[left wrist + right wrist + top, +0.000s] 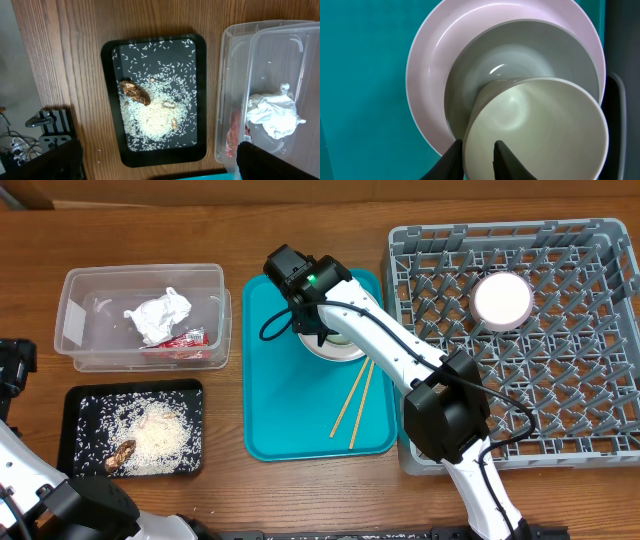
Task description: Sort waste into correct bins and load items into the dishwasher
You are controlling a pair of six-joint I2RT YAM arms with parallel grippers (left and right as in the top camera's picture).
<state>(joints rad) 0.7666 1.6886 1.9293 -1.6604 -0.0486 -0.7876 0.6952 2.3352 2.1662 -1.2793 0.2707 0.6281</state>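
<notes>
In the right wrist view my right gripper point(478, 145) is closing on the rim of a small white cup point(540, 130), one finger outside the wall and one inside. The cup sits in a white bowl point(515, 55) on a white plate point(427, 65) on the teal tray point(360, 75). Two chopsticks point(355, 402) lie on that tray. A round white dish point(502, 298) lies in the grey dishwasher rack point(560, 390). My left gripper point(160, 167) is open above the black tray point(109, 100) of rice and brown scraps point(150, 107). The clear tub point(230, 90) holds the napkin point(272, 112) and red wrapper point(234, 135).
The right arm point(400, 360) stretches from the table's front edge across the teal tray's right side. The left arm's base point(60, 505) fills the near left corner. A few rice grains lie on the wood beside the black tray.
</notes>
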